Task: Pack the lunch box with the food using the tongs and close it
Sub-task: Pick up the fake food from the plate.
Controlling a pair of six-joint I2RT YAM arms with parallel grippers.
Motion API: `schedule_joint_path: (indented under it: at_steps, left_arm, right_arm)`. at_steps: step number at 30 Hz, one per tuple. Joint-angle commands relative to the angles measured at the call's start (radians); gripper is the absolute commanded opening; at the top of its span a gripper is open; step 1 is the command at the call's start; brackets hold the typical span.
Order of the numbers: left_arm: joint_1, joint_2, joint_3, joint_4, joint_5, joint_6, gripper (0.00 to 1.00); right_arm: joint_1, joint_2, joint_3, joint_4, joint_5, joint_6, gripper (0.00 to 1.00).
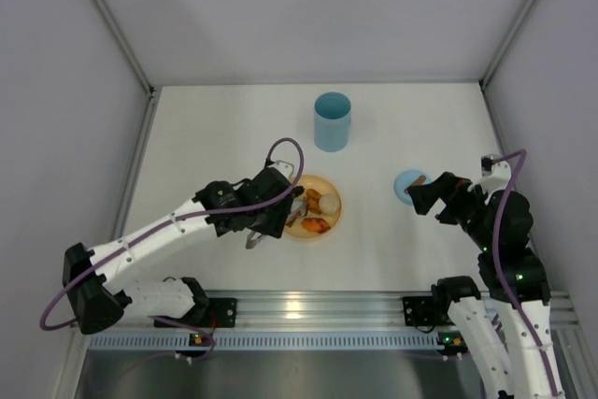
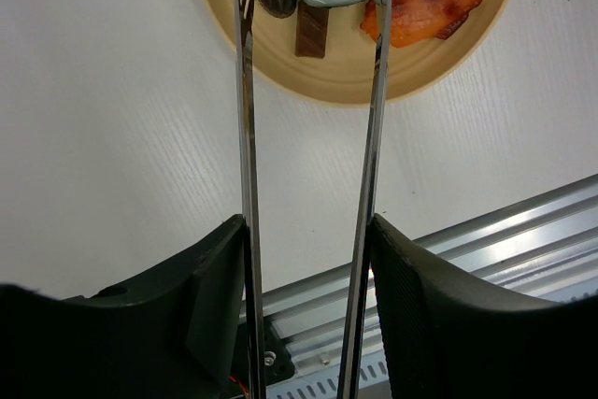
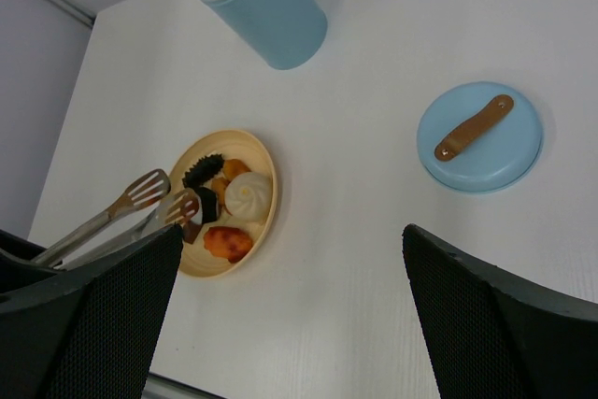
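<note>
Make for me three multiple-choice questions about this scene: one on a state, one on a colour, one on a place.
1. The lunch box stands: A open; B closed; C tipped over.
2. The strap on the lid is: A brown; B green; C white.
3. The food lies: A in the lunch box; B on the lid; C on the plate.
Answers: A, its lid lies apart from it; A, the right wrist view shows it brown; C, the pieces sit on the plate by the tips of the tongs.
</note>
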State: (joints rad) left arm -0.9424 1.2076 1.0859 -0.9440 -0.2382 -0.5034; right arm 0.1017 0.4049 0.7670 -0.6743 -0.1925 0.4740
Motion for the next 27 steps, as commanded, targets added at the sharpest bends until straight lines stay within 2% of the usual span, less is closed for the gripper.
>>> schedule_joint_path:
  at_steps: [1,27]
  left_arm:
    - [-0.004,0.0,-0.007,0.039,-0.053,-0.018,0.58]
    - [-0.004,0.032,-0.027,0.1,0.004,-0.02,0.58]
  right_arm:
    - [-0.014,-0.014,0.011,0.024,0.001,0.003,1.0]
    - [-0.014,-0.026,0.017,0.005,0.001,0.002,0.99]
